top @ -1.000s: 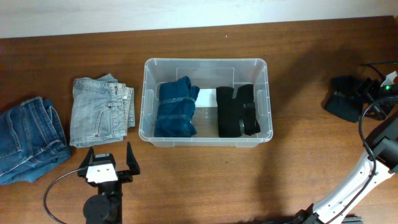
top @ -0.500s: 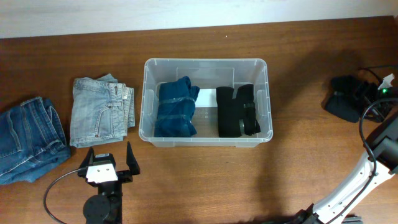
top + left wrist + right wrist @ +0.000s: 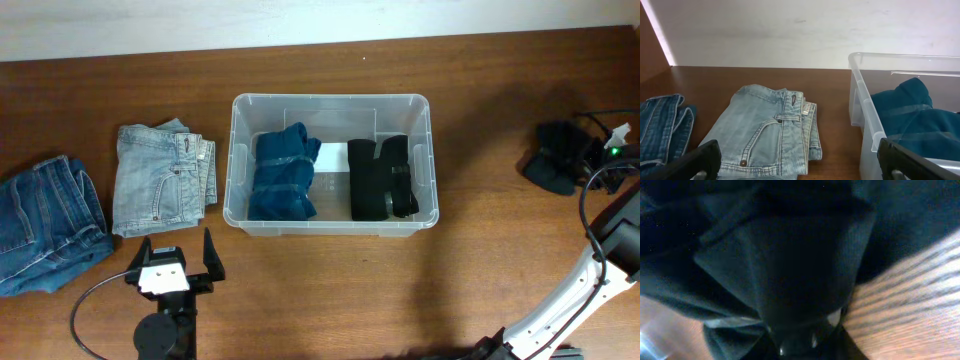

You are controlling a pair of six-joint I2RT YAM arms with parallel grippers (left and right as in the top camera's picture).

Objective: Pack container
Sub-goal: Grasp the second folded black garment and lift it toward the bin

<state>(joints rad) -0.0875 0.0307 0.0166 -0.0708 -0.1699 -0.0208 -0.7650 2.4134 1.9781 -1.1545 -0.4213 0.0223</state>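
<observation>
The clear plastic container (image 3: pixel 331 98) stands mid-table with a folded dark blue garment (image 3: pixel 284 172) on its left side and a folded black garment (image 3: pixel 381 178) on its right. A white label (image 3: pixel 332 157) shows between them. At the far right edge my right gripper (image 3: pixel 592 152) is shut on a bunched black garment (image 3: pixel 553 162); in the right wrist view that cloth (image 3: pixel 790 265) fills the frame and gathers into the gripper (image 3: pixel 800 340). My left gripper (image 3: pixel 178 258) stands open in front of the light blue jeans (image 3: pixel 163 178), and it (image 3: pixel 801 164) holds nothing.
Folded light blue jeans (image 3: pixel 765 132) lie left of the container's rim (image 3: pixel 865 95). Darker blue jeans (image 3: pixel 45 220) lie at the far left edge. Cables trail near the right arm (image 3: pixel 600 250).
My right gripper has closed on the black garment, which has bunched up and shrunk toward the right. The left arm has not moved.
</observation>
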